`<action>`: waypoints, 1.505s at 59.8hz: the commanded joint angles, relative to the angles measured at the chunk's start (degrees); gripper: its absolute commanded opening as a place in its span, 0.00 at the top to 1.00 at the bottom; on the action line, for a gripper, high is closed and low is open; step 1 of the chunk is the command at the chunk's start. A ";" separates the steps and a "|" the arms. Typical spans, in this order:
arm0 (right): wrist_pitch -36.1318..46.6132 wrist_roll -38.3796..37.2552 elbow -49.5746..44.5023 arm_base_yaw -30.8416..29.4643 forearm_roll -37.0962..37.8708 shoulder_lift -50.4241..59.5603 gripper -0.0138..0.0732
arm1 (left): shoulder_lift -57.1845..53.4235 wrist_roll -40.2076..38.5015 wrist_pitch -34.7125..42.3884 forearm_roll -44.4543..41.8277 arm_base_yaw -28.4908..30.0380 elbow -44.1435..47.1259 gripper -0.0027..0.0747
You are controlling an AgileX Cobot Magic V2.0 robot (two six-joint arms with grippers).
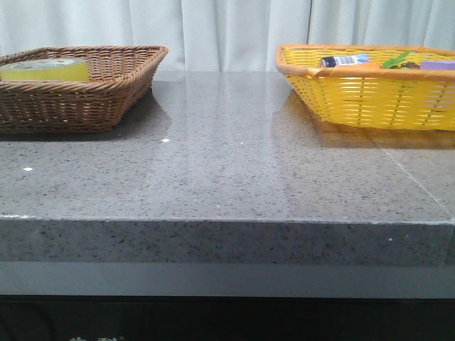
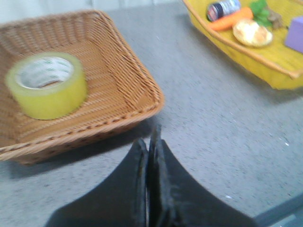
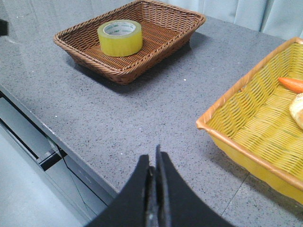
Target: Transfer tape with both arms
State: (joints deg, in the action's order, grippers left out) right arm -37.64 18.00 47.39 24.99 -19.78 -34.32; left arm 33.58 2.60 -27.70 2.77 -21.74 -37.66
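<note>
The yellow-green tape roll point(image 1: 44, 69) lies flat in the brown wicker basket point(image 1: 106, 89) at the table's far left. It also shows in the left wrist view point(image 2: 47, 85) and in the right wrist view point(image 3: 120, 37). My left gripper point(image 2: 150, 142) is shut and empty, above the grey table just outside the brown basket's point(image 2: 118, 90) near corner. My right gripper point(image 3: 154, 158) is shut and empty, above the table's front edge, between the brown basket point(image 3: 156, 33) and the yellow basket point(image 3: 246, 127). Neither arm shows in the front view.
A yellow basket point(image 1: 370, 99) at the far right holds a small bottle point(image 2: 222, 8), an orange carrot point(image 2: 232, 19), a round bun point(image 2: 252, 33) and a purple block point(image 2: 294, 34). White curtains hang behind. The grey stone table point(image 1: 234, 163) ends in a front ledge.
</note>
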 commanded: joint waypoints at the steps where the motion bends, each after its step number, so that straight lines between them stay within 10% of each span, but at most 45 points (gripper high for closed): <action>1: 4.18 0.32 1.40 -0.35 -1.03 0.07 0.92 | -4.42 -0.28 5.81 -0.15 2.73 1.07 0.99; 40: 4.18 0.32 1.40 -0.35 -1.03 0.07 0.92 | -34.84 -0.28 34.57 1.58 16.10 40.43 0.99; 90: 4.23 0.32 1.40 -0.35 -1.03 -0.04 0.92 | -34.91 -0.28 31.33 2.88 16.82 40.39 0.99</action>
State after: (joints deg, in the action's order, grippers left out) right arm -37.64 18.00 47.39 24.99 -19.78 -34.32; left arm -0.38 2.60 -0.45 5.26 -5.05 0.54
